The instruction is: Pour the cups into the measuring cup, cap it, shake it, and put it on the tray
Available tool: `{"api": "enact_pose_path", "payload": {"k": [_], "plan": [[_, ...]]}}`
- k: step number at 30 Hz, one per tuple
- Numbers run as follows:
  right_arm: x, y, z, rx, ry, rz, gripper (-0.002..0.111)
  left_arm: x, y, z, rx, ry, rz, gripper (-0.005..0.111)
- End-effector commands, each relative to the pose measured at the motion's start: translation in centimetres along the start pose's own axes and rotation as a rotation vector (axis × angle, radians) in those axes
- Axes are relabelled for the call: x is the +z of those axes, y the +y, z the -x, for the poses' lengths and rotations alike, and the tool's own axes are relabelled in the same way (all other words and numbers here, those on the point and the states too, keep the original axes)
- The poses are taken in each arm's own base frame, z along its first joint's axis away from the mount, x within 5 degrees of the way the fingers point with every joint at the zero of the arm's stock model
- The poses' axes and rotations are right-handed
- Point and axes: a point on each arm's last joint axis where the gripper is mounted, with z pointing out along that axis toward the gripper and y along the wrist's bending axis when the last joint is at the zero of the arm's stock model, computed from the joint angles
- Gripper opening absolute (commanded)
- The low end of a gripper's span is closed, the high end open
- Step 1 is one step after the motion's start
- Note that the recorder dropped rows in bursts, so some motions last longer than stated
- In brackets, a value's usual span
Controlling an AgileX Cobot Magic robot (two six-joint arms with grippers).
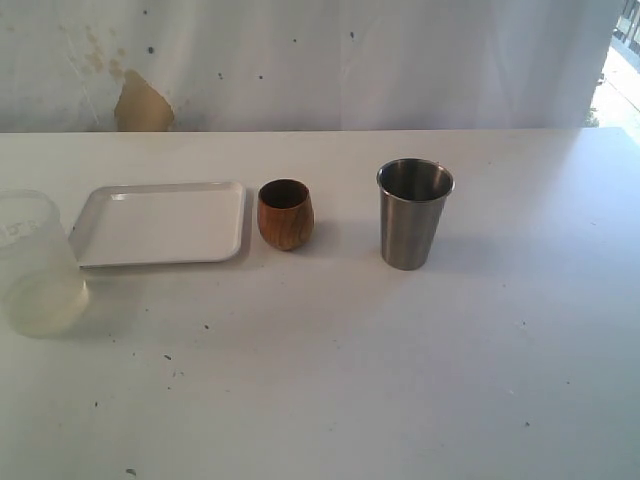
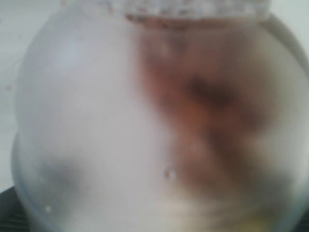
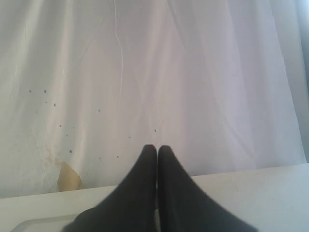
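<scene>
One brown wooden cup [image 1: 285, 213] and steel tumbler [image 1: 414, 215] stand at three o'clock of the tray [image 1: 160, 225]; measuring cup [image 1: 35, 270] cropped at nine; right jaws pressed together, left jaws wide apart.

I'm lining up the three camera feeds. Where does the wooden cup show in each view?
Exterior view: wooden cup left of centre, between the tray and the steel tumbler.
Left wrist view: only a blurred brown patch behind a translucent container; likely the cup, not certain.
Right wrist view: only its dark rim at the bottom left, beside the tray, mostly hidden by the gripper.
Shared landmark: the tan patch on the backdrop, in the exterior and right wrist views.
</scene>
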Motion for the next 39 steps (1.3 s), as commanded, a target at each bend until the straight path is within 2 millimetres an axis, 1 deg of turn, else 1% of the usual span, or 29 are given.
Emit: {"api": "enact_pose_path", "payload": {"k": [1, 26, 34, 39], "plan": [[-0.05, -0.06, -0.08, -0.001, -0.002, -0.004, 0.0, -0.31, 1.0, -0.56, 0.003, 0.036, 0.062, 0.0], [-0.05, -0.06, -0.08, -0.001, -0.002, -0.004, 0.0, -0.32, 1.1, -0.56, 0.055, 0.038, 0.073, 0.0], [-0.05, -0.06, -0.08, -0.001, -0.002, -0.004, 0.0, -0.35, 1.41, -0.73, 0.049, 0.057, 0.106, 0.0], [-0.05, -0.06, -0.08, -0.001, -0.002, -0.004, 0.0, -0.36, 1.49, -0.74, 0.078, 0.06, 0.114, 0.0]]}}
